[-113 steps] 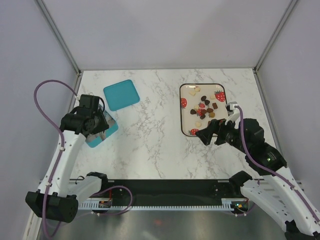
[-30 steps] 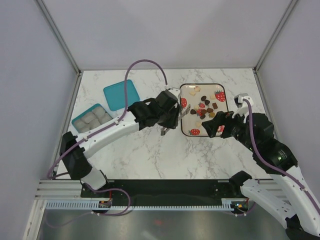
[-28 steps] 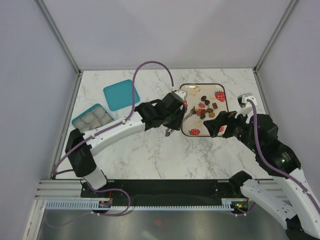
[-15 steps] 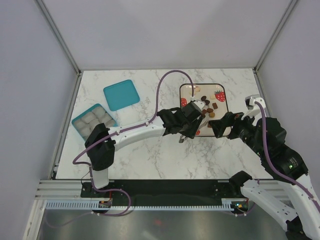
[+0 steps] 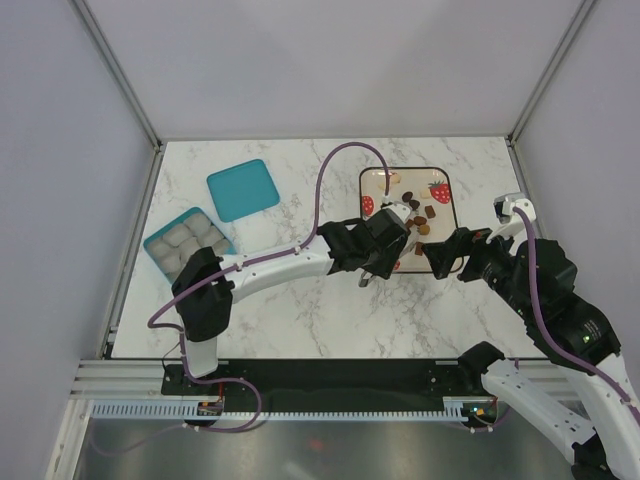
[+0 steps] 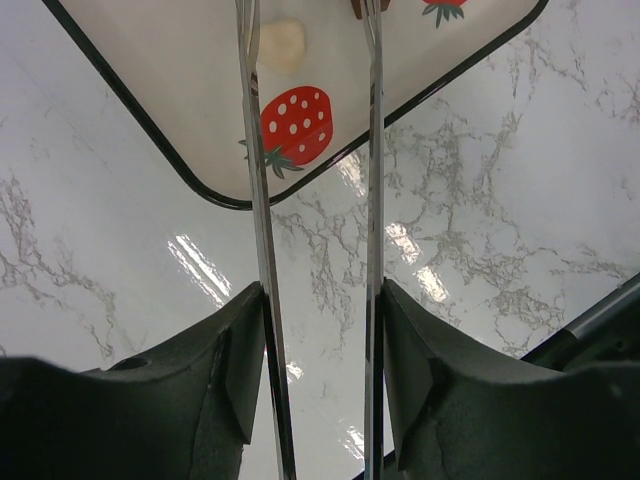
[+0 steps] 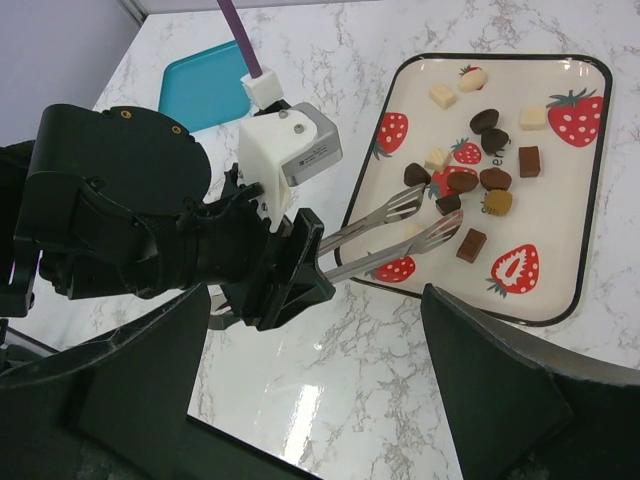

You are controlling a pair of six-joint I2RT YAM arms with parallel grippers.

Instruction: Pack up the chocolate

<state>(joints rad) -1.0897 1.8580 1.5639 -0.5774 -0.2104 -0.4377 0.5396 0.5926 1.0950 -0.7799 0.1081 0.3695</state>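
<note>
We judge the chocolate (image 7: 495, 178), scattered on the tray (image 7: 565, 192) at the tabletop's (image 5: 300, 310) far right, light, hard and slick, best nipped across a piece's flat sides with the tips of the tongs (image 7: 440, 228). The left jaws pinch the tongs, tips over the pieces; the right jaws hang spread wide and empty beside the tray. The tray looks glossy and the pieces lie close, leaving little room between them

Left wrist view crops the tongs (image 6: 258, 200) and one chocolate (image 6: 356, 7)
</note>
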